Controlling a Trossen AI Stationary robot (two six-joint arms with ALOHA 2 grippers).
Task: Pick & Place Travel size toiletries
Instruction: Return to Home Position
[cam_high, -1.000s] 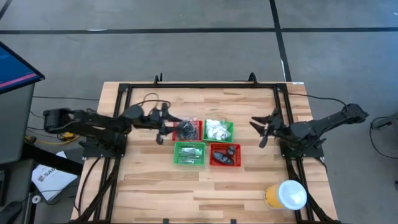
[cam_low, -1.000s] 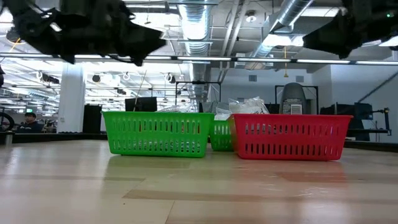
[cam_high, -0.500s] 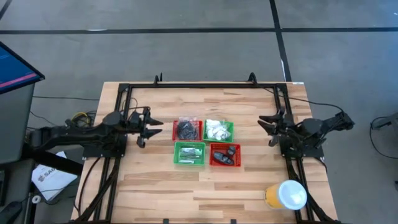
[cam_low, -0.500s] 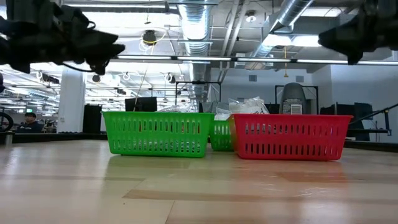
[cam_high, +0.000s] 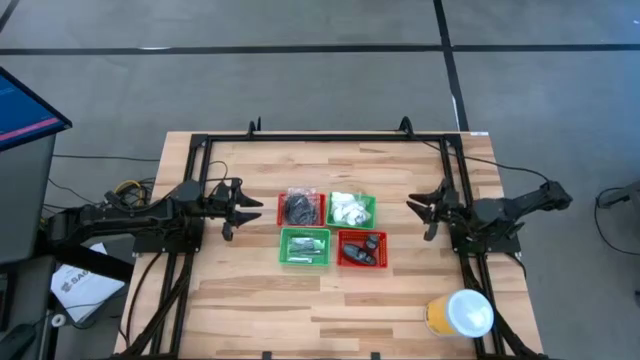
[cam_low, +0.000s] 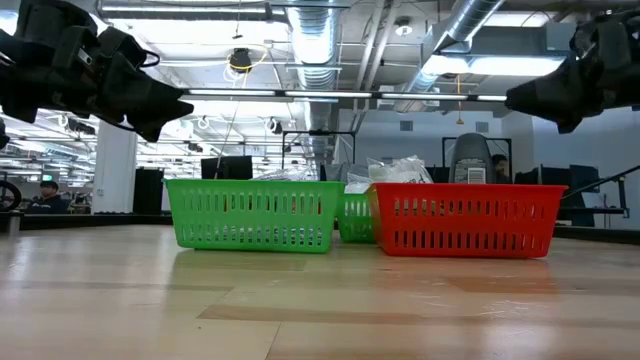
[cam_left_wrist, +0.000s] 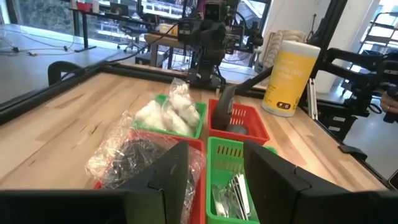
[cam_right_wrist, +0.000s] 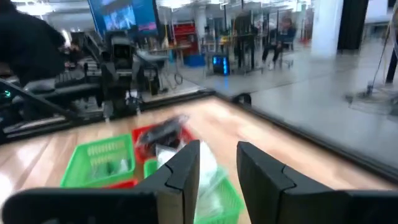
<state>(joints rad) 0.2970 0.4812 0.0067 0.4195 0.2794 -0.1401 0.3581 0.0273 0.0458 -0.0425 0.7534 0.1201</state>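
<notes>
Hovering empty, fingers spread, left gripper (cam_high: 240, 208), right gripper (cam_high: 421, 216), flanking square mesh baskets (cam_high: 283, 248), crinkly white packets (cam_high: 348, 208).

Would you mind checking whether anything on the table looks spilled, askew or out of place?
Nothing has spilled onto the table, though the white packets heap above the rim of their green basket, and clear wrapping around the black coiled pieces bulges over the red basket.

A grey floor (cam_high: 300, 80) crossed by dark lines surrounds the pale wooden surface (cam_high: 250, 300). Overhead run silver ducts (cam_low: 318, 40) and bright ceiling lights (cam_low: 440, 65); a white column (cam_low: 115, 170) stands behind.
</notes>
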